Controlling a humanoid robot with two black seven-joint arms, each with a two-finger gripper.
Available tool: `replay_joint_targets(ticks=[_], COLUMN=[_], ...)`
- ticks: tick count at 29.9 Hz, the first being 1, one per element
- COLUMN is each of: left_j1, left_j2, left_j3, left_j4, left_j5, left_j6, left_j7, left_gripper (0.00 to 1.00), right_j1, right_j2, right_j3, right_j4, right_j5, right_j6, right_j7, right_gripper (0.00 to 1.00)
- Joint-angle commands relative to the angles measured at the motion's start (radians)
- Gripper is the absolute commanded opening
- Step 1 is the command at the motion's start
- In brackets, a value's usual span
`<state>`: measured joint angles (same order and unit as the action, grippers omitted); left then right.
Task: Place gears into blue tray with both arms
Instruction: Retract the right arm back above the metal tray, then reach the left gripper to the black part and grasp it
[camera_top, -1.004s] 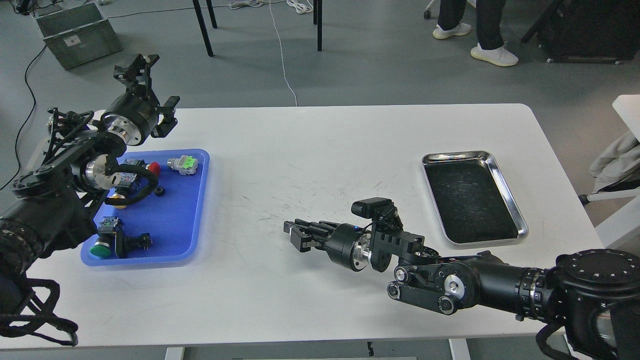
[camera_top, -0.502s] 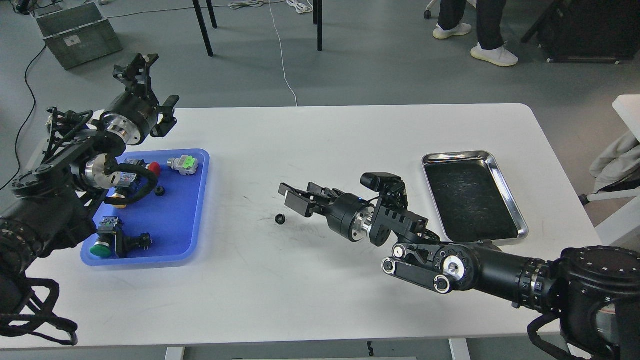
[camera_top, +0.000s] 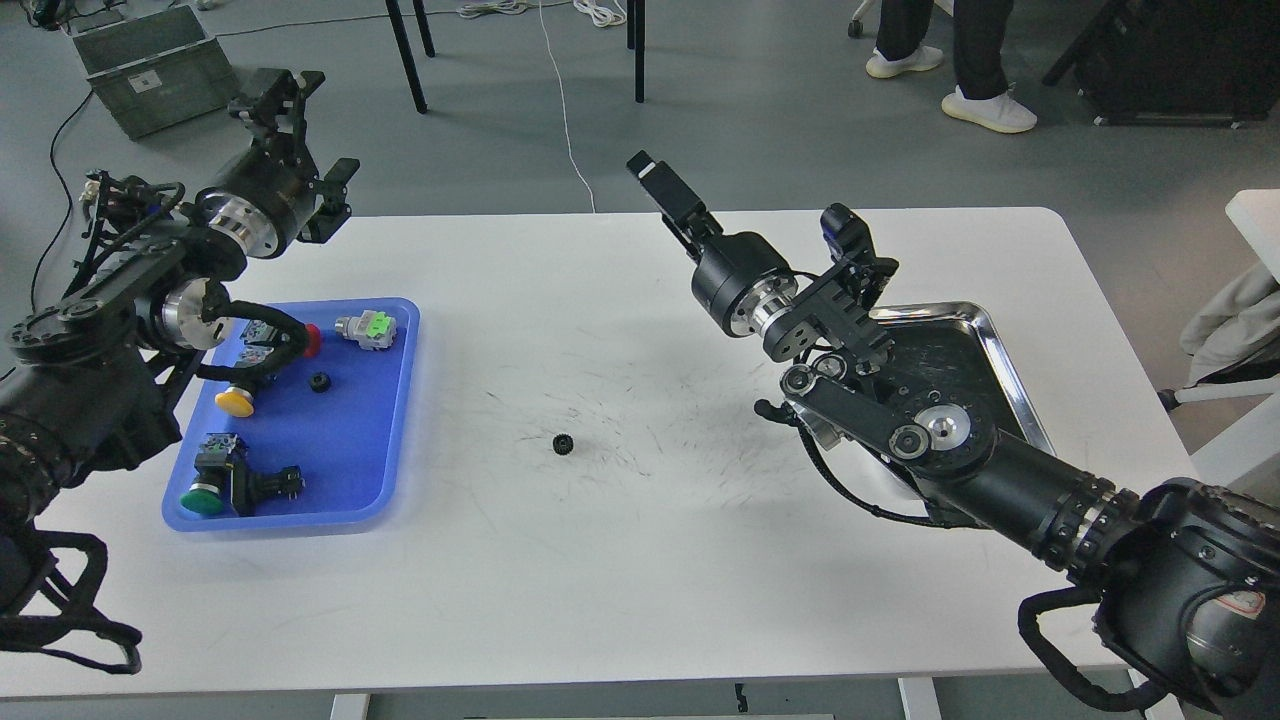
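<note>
One small black gear (camera_top: 562, 443) lies on the bare white table, between the two trays, nearer the blue one. Another gear (camera_top: 320, 381) rests inside the blue tray (camera_top: 398, 420) at the left. My left gripper (camera_top: 275, 92) is raised beyond the tray's far left corner, open and holding nothing. My right gripper (camera_top: 658, 182) is lifted high over the table's far edge, well up and right of the loose gear. Its fingers overlap from this angle, so I cannot tell how they stand, and nothing shows in them.
Several push-button switches lie in the blue tray: green cap (camera_top: 205, 497), yellow cap (camera_top: 236, 402), red cap (camera_top: 312, 340). The steel tray (camera_top: 1002, 335) at the right is partly covered by my right arm. A grey crate (camera_top: 150, 65) and a person's feet (camera_top: 985, 108) are on the floor beyond.
My right gripper opened, left the gear on the table, then rose and swung back toward the far edge. The left gripper shifted slightly upward. The gear in the tray stayed put.
</note>
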<state>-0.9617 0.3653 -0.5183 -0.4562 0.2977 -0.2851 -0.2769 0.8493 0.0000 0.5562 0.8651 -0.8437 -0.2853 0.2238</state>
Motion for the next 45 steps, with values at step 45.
replay_joint_targets(ticks=[45], left_j1=[0.353], left_j2=[0.052], left_j3=[0.256], left_j4=[-0.687], left_j5=[1.854], left_j6=[0.455], left_j7=[0.17], left_gripper=[0.96], right_j1=[-0.208], right_j2=[-0.428], right_j3=[0.283], right_j4=[-0.198], right_j5=[0.953], right_j6=[0.546], right_j7=[-0.017], right_gripper=[0.92])
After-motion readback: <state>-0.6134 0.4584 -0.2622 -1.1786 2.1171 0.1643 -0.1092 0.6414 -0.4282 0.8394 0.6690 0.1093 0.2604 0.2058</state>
